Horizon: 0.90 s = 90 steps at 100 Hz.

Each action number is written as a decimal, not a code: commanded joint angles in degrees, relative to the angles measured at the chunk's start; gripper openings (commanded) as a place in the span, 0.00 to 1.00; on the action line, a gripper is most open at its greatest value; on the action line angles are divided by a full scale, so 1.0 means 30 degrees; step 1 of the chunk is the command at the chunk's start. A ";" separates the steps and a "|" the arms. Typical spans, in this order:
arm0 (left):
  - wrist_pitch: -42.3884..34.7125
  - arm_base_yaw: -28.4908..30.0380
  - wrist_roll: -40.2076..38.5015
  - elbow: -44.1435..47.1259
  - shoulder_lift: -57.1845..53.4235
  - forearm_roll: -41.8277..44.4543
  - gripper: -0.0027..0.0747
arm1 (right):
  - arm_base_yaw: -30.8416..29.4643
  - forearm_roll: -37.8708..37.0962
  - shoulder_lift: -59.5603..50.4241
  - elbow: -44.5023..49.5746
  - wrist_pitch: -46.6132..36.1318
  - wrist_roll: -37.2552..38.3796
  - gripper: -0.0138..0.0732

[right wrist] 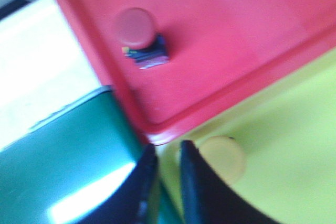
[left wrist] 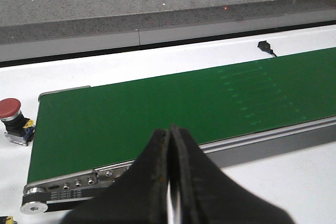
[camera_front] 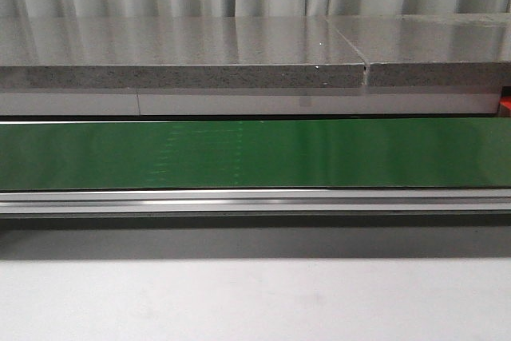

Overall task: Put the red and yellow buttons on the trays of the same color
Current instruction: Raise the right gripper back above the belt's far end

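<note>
Red button (right wrist: pixel 137 27) sits inside the red tray (right wrist: pixel 252 40), upright-ish on its dark base, well in from the rim; a yellow button (right wrist: pixel 223 157) sits on the yellow tray (right wrist: pixel 294 145), below the right gripper (right wrist: pixel 165 163). Right view is blurred, so take positions loosely. Right gripper fingers are nearly together with only a thin slit between, nothing held as far as I can tell. Yellow button lies below the fingers, not between them, touching or not I can't say. A second red button (left wrist: pixel 10 109) stands on the white table off the end of the green conveyor belt (left wrist: pixel 157 114), near the roller end, well apart from the left gripper (left wrist: pixel 169 182). Left gripper is closed tight, fingers pressed together, empty, hovering over the near edge of the belt. Risks, my read: right gripper is still well above the tray corner where red overlaps yellow, but a sideways move lower down could clip the red rim or knock the yellow button off its base. For the leftover red button, the left gripper must open first; reaching in closed would just shove it away. The mushroom cap on a small base looks top-heavy, so an off-centre pinch could tip it. Front view shows only belt and grey ledge (camera_front: pixel 184 53), no buttons, no arms.
</note>
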 commanded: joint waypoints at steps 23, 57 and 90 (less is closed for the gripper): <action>-0.1399 -0.0126 -0.0123 -0.0514 0.0184 -0.0350 0.01 | 0.3705 -0.0424 -0.2922 0.0047 -0.0392 -0.0196 0.08; -0.1399 -0.0126 -0.0123 -0.0514 0.0184 -0.0350 0.01 | 0.8075 -0.0467 -0.6475 0.2849 -0.2346 -0.0219 0.08; -0.1399 -0.0126 -0.0123 -0.0514 0.0184 -0.0350 0.01 | 1.0802 -0.0748 -1.1022 0.6282 -0.2817 -0.0219 0.08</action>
